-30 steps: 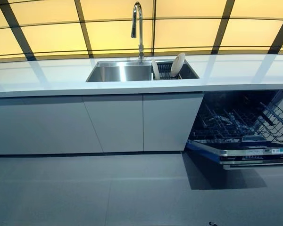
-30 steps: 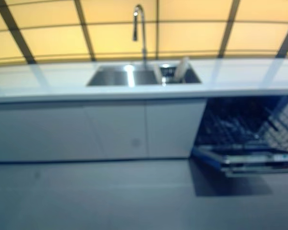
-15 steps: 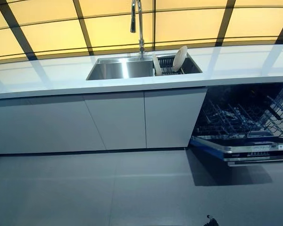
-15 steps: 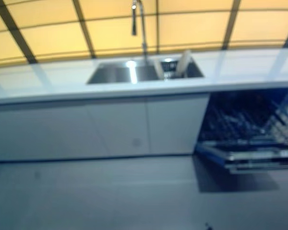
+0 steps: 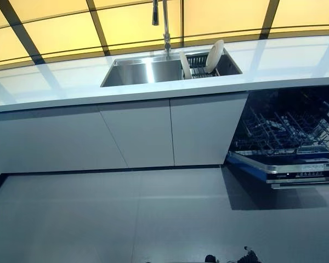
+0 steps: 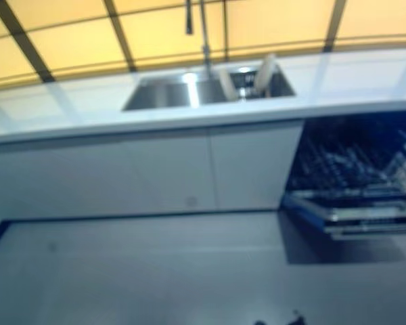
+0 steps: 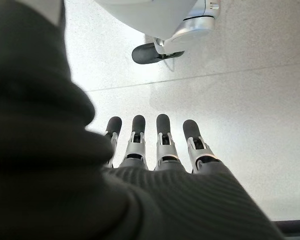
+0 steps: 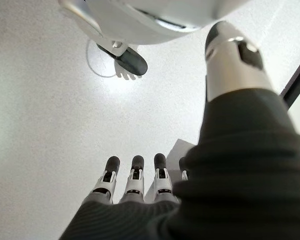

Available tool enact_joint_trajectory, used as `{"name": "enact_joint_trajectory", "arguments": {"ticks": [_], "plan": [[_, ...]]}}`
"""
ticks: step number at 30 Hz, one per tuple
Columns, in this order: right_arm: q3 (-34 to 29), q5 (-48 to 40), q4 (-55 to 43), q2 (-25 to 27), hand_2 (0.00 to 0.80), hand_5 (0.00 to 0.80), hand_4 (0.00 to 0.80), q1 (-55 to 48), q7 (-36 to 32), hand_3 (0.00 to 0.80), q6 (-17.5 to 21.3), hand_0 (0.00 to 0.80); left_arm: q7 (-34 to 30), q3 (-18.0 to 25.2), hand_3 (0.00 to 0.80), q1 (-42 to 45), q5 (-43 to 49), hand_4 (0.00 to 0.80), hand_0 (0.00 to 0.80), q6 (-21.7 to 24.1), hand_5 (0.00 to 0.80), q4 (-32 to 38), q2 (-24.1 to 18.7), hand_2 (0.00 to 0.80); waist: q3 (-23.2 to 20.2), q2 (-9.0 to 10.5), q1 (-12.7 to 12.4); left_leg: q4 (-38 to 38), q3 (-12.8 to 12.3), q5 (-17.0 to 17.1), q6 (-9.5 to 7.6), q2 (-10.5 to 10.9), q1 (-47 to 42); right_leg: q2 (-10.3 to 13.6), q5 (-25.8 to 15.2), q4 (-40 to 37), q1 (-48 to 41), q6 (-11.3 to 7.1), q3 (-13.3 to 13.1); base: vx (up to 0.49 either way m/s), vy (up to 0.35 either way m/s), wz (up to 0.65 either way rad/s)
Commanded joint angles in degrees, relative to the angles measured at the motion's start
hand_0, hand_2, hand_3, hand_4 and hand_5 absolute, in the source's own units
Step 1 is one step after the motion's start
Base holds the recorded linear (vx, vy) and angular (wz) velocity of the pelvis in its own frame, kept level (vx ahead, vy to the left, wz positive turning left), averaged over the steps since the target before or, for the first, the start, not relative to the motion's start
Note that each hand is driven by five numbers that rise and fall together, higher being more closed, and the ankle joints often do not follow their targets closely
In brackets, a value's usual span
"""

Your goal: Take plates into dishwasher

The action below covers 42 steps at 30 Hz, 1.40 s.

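Observation:
Two white plates stand on edge in a dark rack in the right half of the steel sink: a larger one leaning at the right and a narrower one to its left. The dishwasher under the counter at the right stands open, its door folded down and its wire racks showing. My left hand and my right hand hang over the floor with straight fingers and hold nothing. Only the fingertips of my right hand show in the eye views.
A white counter runs across the view above grey cabinet fronts. A tall tap rises behind the sink. Grey floor lies between me and the cabinets. Yellow panels with dark frames back the counter.
The whole picture has shifted: the counter, sink and dishwasher now sit higher and slightly further right, so the camera has moved. The plates stay in the rack.

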<state>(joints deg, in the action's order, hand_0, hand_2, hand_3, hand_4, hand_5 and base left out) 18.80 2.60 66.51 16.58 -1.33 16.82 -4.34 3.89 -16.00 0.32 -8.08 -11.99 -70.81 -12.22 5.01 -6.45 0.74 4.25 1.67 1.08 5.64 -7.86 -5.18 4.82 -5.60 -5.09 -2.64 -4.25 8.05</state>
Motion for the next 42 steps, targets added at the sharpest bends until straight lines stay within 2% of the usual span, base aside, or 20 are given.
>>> {"name": "enact_joint_trajectory", "arguments": {"ticks": [1,3,4,6,9,10,13,16,20,23,26,30,31,33,35,36,38,39,41,42], "plan": [[0.7,-1.4,1.7,-1.6,0.000,0.000,0.000,5.4,-0.5,0.000,-1.5,0.000,0.8,-0.4,0.000,-2.2,1.8,0.000,0.000,0.4,0.000,-1.2,-0.2,0.000,3.8,5.59,1.1,-4.6,-5.0,-1.9,-3.57,5.7,0.6,-2.9,8.0,6.3,-2.3,2.75,-1.2,0.053,-0.085,-0.02],[0.4,-1.3,2.2,-1.6,0.000,0.000,0.000,5.3,-1.3,0.000,-1.8,0.000,1.5,0.1,0.000,-2.1,1.6,0.000,0.000,1.0,0.000,-1.3,-0.3,0.000,3.9,6.00,1.2,-6.1,-5.0,-2.3,-3.39,5.3,0.7,-3.0,8.1,6.6,-2.4,2.99,-1.5,0.083,-0.090,-0.01],[0.1,-1.5,2.8,-1.6,0.000,0.000,0.000,5.4,-2.4,0.000,-2.0,0.000,2.4,0.8,0.000,-1.9,1.3,0.000,0.000,1.8,0.000,-1.2,-0.4,0.000,3.8,6.66,1.5,-9.5,-5.5,-3.2,-3.38,4.8,1.0,-2.8,8.4,7.5,-2.0,3.49,-1.8,0.089,-0.094,-0.01],[0.3,-1.3,2.9,-1.5,0.000,0.000,0.000,5.5,-3.7,0.000,-2.3,0.000,3.2,1.8,0.000,-2.1,-0.3,0.000,0.000,2.2,0.000,-1.2,-0.3,0.000,4.4,7.89,1.5,-20.9,-6.0,-0.8,-3.75,3.9,5.3,-2.3,8.6,9.3,-0.9,4.70,-1.8,0.072,-0.136,0.04],[0.7,0.7,3.4,-0.6,0.000,0.000,0.000,6.2,-4.9,0.000,-3.3,0.000,3.9,3.4,0.000,-2.2,-4.9,0.000,0.000,2.0,0.000,-1.9,0.0,0.000,6.8,7.99,-0.1,-30.6,-5.9,2.1,-4.02,5.8,15.0,-2.9,10.6,13.2,-1.1,5.90,-2.9,0.138,-0.088,0.05],[0.6,0.8,3.8,-0.4,0.000,0.000,0.000,6.4,-5.1,0.000,-3.3,0.000,4.4,3.8,0.000,-1.8,-5.6,0.000,0.000,2.3,0.000,-2.0,0.1,0.000,7.3,7.29,-0.7,-28.9,-5.9,3.9,-3.62,6.4,16.9,-3.8,11.2,13.6,-1.7,5.83,-3.6,0.349,0.015,-0.32],[-0.4,2.5,5.1,0.2,0.000,0.000,0.000,6.9,-6.5,0.000,-2.4,0.000,5.4,5.2,0.000,0.5,-6.5,0.000,0.000,2.1,0.000,-2.5,-0.3,0.000,8.9,3.89,-4.0,-12.4,-6.4,14.0,-0.27,5.8,20.3,-8.5,14.5,12.7,-9.1,4.71,-8.7,0.486,0.079,-0.83],[-1.6,1.5,5.4,0.5,0.000,0.000,0.000,6.1,-7.2,0.000,-2.4,0.000,5.9,6.2,0.000,2.3,-6.3,0.000,0.000,1.2,0.000,-3.3,-0.2,0.000,8.2,3.89,-6.6,-2.5,-6.1,17.1,0.98,5.2,22.0,-8.1,17.3,10.2,-16.0,3.63,-12.7,0.474,0.111,-0.66],[-2.5,2.4,7.2,0.0,0.000,0.000,0.000,6.1,-7.3,0.000,-2.4,0.000,5.3,7.8,0.000,2.7,-4.6,0.000,0.000,0.3,0.000,-4.4,0.0,0.000,6.0,4.57,-7.4,-3.5,-8.9,11.9,-1.00,5.0,19.6,-4.3,17.9,9.1,-18.6,2.00,-11.2,0.354,0.162,-0.18],[-3.1,3.2,7.6,-1.6,0.000,0.000,0.000,6.2,-7.3,0.000,-1.0,0.000,5.2,7.6,0.000,2.1,-0.9,0.000,0.000,1.0,0.000,-5.1,-0.7,0.000,4.0,5.56,-8.4,-6.6,-8.8,7.4,-3.13,6.2,18.1,-1.8,17.2,10.0,-19.5,1.06,-7.7,0.395,0.157,-0.08],[-2.5,1.6,7.0,-3.0,0.000,0.000,0.000,6.6,-6.1,0.000,-0.5,0.000,5.2,6.7,0.000,0.9,-0.3,0.000,0.000,0.1,0.000,-4.6,-1.5,0.000,2.3,6.23,-8.3,-6.7,-8.3,5.8,-4.95,7.6,15.9,-0.1,14.9,10.8,-19.1,-0.08,-5.9,0.301,0.157,-0.20],[-3.3,-0.2,6.8,-3.6,0.000,0.000,0.000,7.1,-3.1,0.000,-1.2,0.000,5.6,6.4,0.000,-0.9,-1.1,0.000,0.000,-0.9,0.000,-4.5,-2.2,0.000,0.7,7.12,-8.0,-8.8,-7.8,3.7,-7.24,9.8,15.6,1.5,10.9,14.1,-17.8,-1.33,-5.5,0.288,0.176,-0.10],[-3.5,0.1,6.8,-3.6,0.000,0.000,0.000,7.0,-2.4,0.000,-1.6,0.000,5.5,6.3,0.000,-1.5,-1.0,0.000,0.000,-1.2,0.000,-4.6,-2.4,0.000,0.1,7.44,-8.1,-9.3,-7.5,3.0,-8.46,11.0,15.8,1.8,8.3,17.8,-17.1,-1.94,-5.6,0.208,0.122,0.00],[-3.9,-0.5,7.0,-3.5,0.000,0.000,0.000,6.9,-2.0,0.000,-1.4,0.000,5.4,6.2,0.000,-2.0,-0.2,0.000,0.000,-1.3,0.000,-4.8,-2.7,0.000,-0.2,7.19,-7.8,-9.4,-6.9,2.4,-9.35,11.6,15.1,2.1,4.7,24.8,-14.4,-2.48,-5.9,0.227,0.123,-0.02],[-4.6,-0.8,7.0,-3.0,0.000,0.000,0.000,6.0,-1.1,0.000,-0.4,0.000,4.8,5.7,0.000,-2.5,2.4,0.000,0.000,-1.3,0.000,-5.2,-3.4,0.000,-0.1,6.69,-6.0,-9.4,-5.3,1.2,-10.11,12.6,12.6,0.8,1.0,32.5,-7.2,-2.36,-6.6,0.378,0.112,0.16],[-4.5,-1.2,7.1,-2.7,0.000,0.000,0.000,6.0,-1.2,0.000,-0.3,0.000,4.8,5.7,0.000,-2.6,3.0,0.000,0.000,-1.3,0.000,-5.3,-3.4,0.000,0.2,6.50,-5.0,-9.2,-4.9,0.6,-9.83,12.6,10.9,1.4,0.2,30.7,-3.0,-2.15,-5.8,0.372,0.035,0.43],[-4.2,-1.3,7.0,-2.0,0.000,0.000,0.000,6.2,-1.8,0.000,-0.3,0.000,5.4,4.8,0.000,-2.9,1.9,0.000,0.000,-1.1,0.000,-5.3,-3.3,0.000,1.4,5.12,-2.8,-7.8,-3.9,0.2,-8.90,11.2,6.3,1.2,4.7,25.3,2.8,-0.54,-3.3,0.334,-0.069,0.36],[-4.0,-1.1,7.1,-1.8,0.000,0.000,0.000,6.1,-2.3,0.000,0.2,0.000,5.4,3.9,0.000,-3.5,0.9,0.000,0.000,-1.0,0.000,-5.2,-3.4,0.000,1.9,5.30,-1.8,-7.4,-2.7,-0.9,-8.81,11.3,4.4,1.5,4.1,20.1,5.6,-0.67,-2.8,0.317,-0.155,0.26],[-3.9,-1.0,7.3,-1.4,0.000,0.000,0.000,6.0,-2.6,0.000,1.1,0.000,5.0,4.0,0.000,-4.1,0.6,0.000,0.000,-1.0,0.000,-5.0,-3.3,0.000,2.6,6.68,0.1,-6.8,-1.2,-3.7,-8.35,12.6,1.1,3.3,-3.0,10.4,10.5,-2.85,-2.7,0.401,-0.228,0.27],[-4.1,-1.5,7.2,-1.4,0.000,0.000,0.000,6.0,-2.4,0.000,1.5,0.000,4.9,4.1,0.000,-4.7,0.7,0.000,0.000,-1.0,0.000,-5.1,-3.2,0.000,3.4,7.36,1.6,-7.4,0.5,-6.6,-8.19,12.9,-1.2,3.9,-7.8,5.9,13.6,-4.17,-4.2,0.569,-0.332,0.55]]}}
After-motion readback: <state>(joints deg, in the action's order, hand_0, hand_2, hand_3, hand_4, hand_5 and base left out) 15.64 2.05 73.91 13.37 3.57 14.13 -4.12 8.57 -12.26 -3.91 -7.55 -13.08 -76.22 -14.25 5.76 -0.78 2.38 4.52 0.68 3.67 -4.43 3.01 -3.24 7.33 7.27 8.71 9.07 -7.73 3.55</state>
